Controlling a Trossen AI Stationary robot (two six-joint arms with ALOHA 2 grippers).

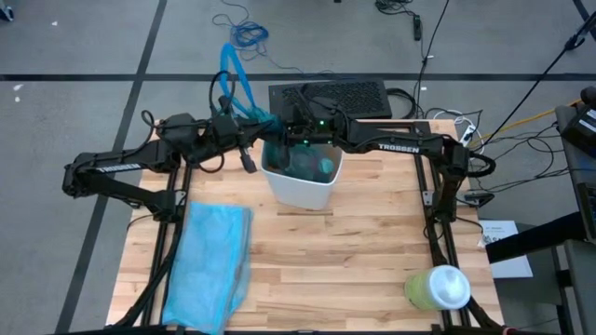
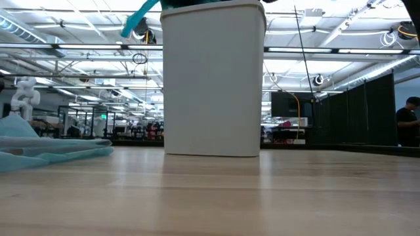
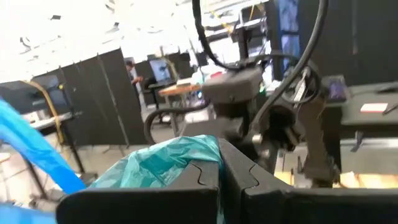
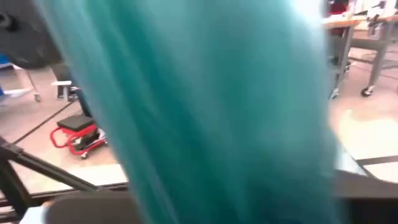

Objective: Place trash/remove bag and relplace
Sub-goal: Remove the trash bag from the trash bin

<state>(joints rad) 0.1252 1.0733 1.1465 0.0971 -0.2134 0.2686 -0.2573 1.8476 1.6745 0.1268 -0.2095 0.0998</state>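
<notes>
A white bin (image 1: pixel 300 177) stands at the far middle of the wooden table (image 1: pixel 372 242), and both arms meet over its far rim. The left gripper (image 1: pixel 250 130) sits at the bin's far left corner. In its own wrist view the two dark fingers (image 3: pixel 205 180) are pressed together with a bunch of the teal-green bag (image 3: pixel 163 163) pinched between them, so this gripper is clenched on the liner. A blue loop handle (image 1: pixel 237 79) rises from just beyond those fingers and arcs out past the table's far edge; in the low view only a slanted blue-teal strip (image 2: pixel 138 19) of it shows beside the bin's top.

The right gripper (image 1: pixel 296 130) hangs over the bin's far rim, just beside the left one. Its fingertips are lost against the dark arm and the liner in the overhead view, and its wrist view is filled almost edge to edge by blurred teal plastic (image 4: pixel 199 112), so I cannot tell whether its fingers are closed on the bag or merely pushed against it.

Inside the bin the bag shows as a dark teal mass; any trash within cannot be made out. In the low view both grippers are out of frame, above the top edge.

The paler sky-blue bag (image 1: pixel 209 265) lies flat on the table's near left, well apart from both sets of fingers. A pale-green container (image 1: pixel 438 288) with a white top stands at the near right corner.
</notes>
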